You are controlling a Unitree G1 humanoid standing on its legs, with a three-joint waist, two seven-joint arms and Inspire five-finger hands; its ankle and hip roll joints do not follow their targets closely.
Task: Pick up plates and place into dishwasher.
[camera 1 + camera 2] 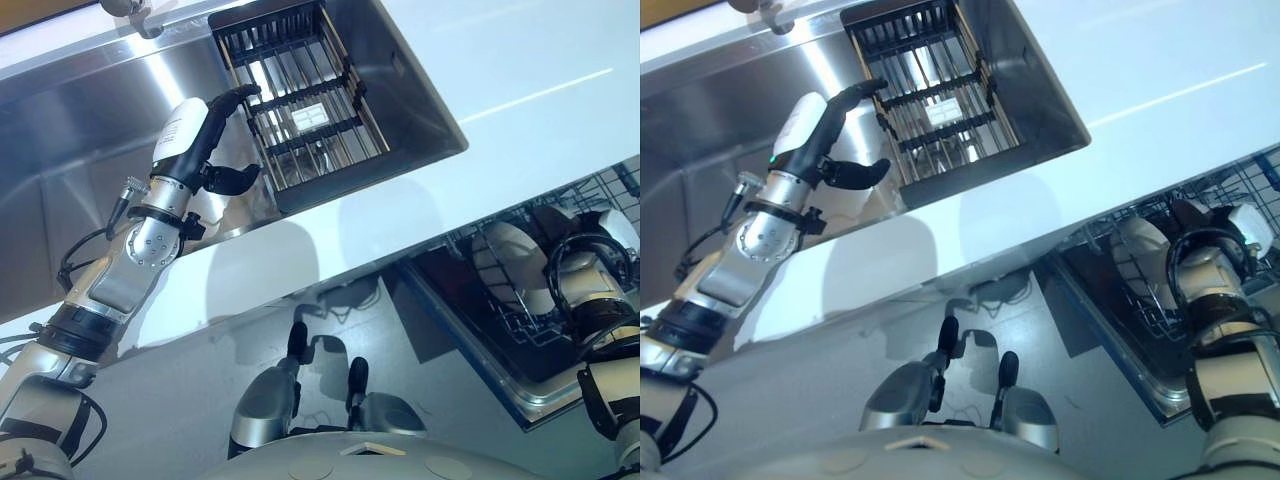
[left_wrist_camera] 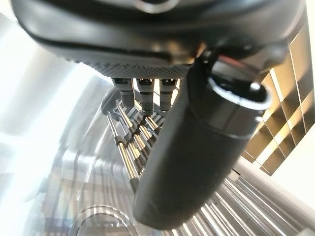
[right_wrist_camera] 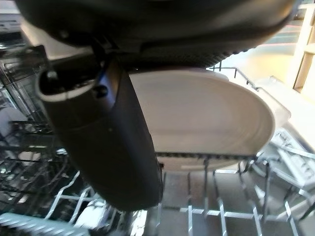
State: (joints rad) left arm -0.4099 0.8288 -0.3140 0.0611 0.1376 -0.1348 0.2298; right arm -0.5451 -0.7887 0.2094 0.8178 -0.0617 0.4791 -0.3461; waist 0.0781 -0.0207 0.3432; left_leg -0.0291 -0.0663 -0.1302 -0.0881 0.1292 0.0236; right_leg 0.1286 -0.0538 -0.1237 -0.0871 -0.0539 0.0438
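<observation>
Left robot hand (image 1: 205,135): open, raised over sink (image 1: 90,150) beside drying rack (image 1: 300,105), risking a snag on its wires. Right robot hand (image 1: 1200,262): releasing white plate (image 3: 206,120) in dishwasher rack (image 1: 520,290); tilted entry between tines risks jamming or slipping.

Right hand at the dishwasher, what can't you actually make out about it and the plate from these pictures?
- Right hand: in the eye views its fingers are behind the wrist; in its wrist view only the thumb shows, so the grip is unclear.
- Plate: its lower edge is behind the rack wires, so whether it sits in a slot is unclear.
- Dishwasher: cut off by the eye views' right edge.
- Left hand hovers open over the sink rack.
</observation>
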